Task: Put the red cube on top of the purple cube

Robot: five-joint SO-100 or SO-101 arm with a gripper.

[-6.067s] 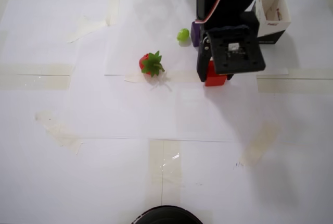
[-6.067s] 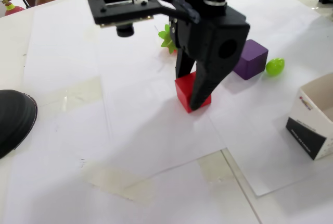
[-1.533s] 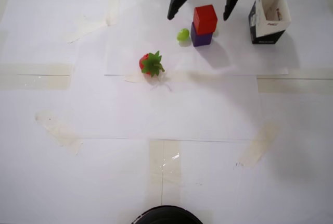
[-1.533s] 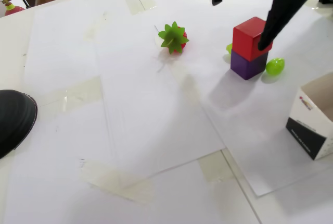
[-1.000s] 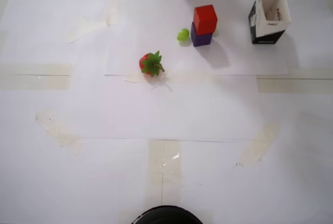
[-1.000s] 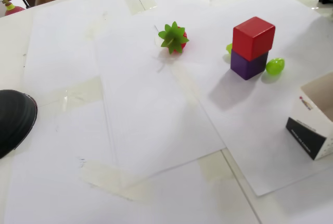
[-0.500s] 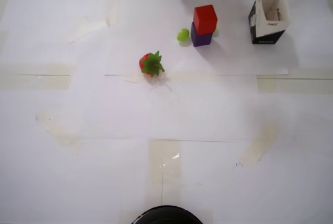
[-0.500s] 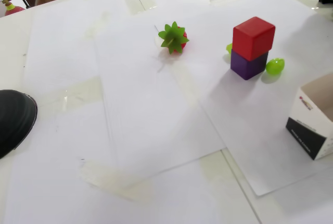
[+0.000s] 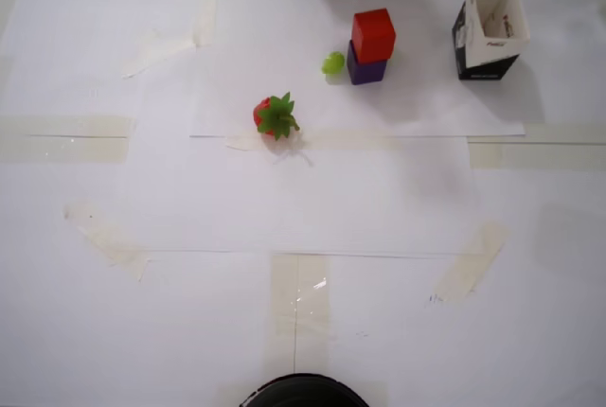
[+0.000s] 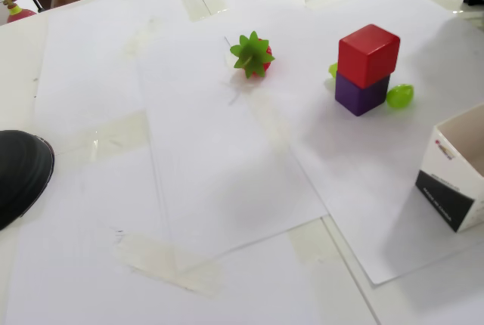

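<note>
stack looks done: red cube (image 9: pixel 373 34) sits on top of purple cube (image 9: pixel 365 70) in the overhead view, and the fixed view confirms it, red cube (image 10: pixel 368 54) resting flush on purple cube (image 10: pixel 361 94) with a small twist between their faces. both sit on the white paper sheet (image 9: pixel 237 199) in the upper right part of the overhead view.

gripper: not really in view. only a dark sliver at the top edge of both views (could be part of the arm, too little to tell), so i cannot tell whether the claw is spread or pressed together. nothing is touching the cubes.

other items:
- strawberry (image 9: pixel 275 115) with green leaves, well apart to the left of the stack in the overhead view
- small green pieces just beside the purple cube: one green piece (image 10: pixel 400 95) clear in the fixed view, another mostly hidden behind the stack
- black-and-white paper box (image 9: pixel 488 33), open top, to the right of the stack in the overhead view, apart from it
- dark round object (image 10: pixel 21 174) at the left edge of the fixed view

step in hand, my read: placement finished, arm clear of the stack. next move calls for nothing on the cubes, just keep the arm away so the top block isn't knocked; the slight twist looks stable enough.
</note>
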